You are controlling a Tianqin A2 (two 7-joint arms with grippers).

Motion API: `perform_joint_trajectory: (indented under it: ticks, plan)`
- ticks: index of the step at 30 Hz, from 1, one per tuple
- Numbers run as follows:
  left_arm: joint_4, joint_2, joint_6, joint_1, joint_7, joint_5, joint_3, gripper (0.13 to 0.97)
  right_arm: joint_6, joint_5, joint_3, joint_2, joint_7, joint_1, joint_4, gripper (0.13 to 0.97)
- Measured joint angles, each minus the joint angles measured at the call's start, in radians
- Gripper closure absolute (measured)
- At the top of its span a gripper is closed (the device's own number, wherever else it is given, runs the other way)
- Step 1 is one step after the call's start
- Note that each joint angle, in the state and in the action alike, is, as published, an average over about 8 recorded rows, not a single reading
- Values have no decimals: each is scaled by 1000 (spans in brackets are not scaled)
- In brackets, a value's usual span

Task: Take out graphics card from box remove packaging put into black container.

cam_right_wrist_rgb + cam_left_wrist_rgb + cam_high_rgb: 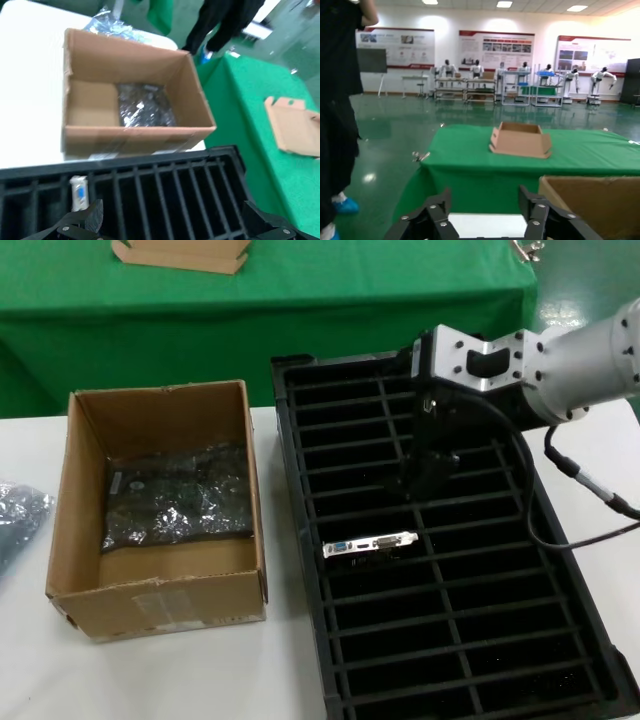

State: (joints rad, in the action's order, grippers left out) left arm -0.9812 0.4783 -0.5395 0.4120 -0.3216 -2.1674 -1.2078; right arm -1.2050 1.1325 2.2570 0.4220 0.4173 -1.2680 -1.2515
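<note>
The brown box (160, 590) stands on the white table at the left and holds a card wrapped in shiny dark packaging (175, 498). One bare graphics card (370, 543) stands in a slot of the black container (300, 540), silver bracket up. My right gripper (425, 485) hangs open just above the slots beyond that card, holding nothing. In the right wrist view the bracket (78, 192) lies beside one fingertip (90, 220), with the box (135, 132) farther off. My left gripper (485, 215) is open and empty, raised higher than the box's rim.
An empty crinkly bag (20, 515) lies at the table's left edge. A flat cardboard tray (180, 254) sits on the green-draped table (400, 280) behind. A person in black (340, 100) stands beside that table.
</note>
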Motion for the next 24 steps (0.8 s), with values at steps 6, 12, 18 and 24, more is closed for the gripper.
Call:
perform_joint_trajectory:
  ticks: [6,12,18,24]
  plan:
    - [-220,-9,85,-53,54,59,-49,531,91,62,-69,-21,-91,33,64,129]
    - [-413,-25,120,-60,56,104,-82,457,199,142,-139,-60,-188,79,119,129]
    - [-509,-30,112,15,49,147,-153,333,298,280,-233,-121,-333,146,179,129]
    - [-520,-30,106,71,52,176,-208,235,356,405,-320,-175,-454,201,219,129]
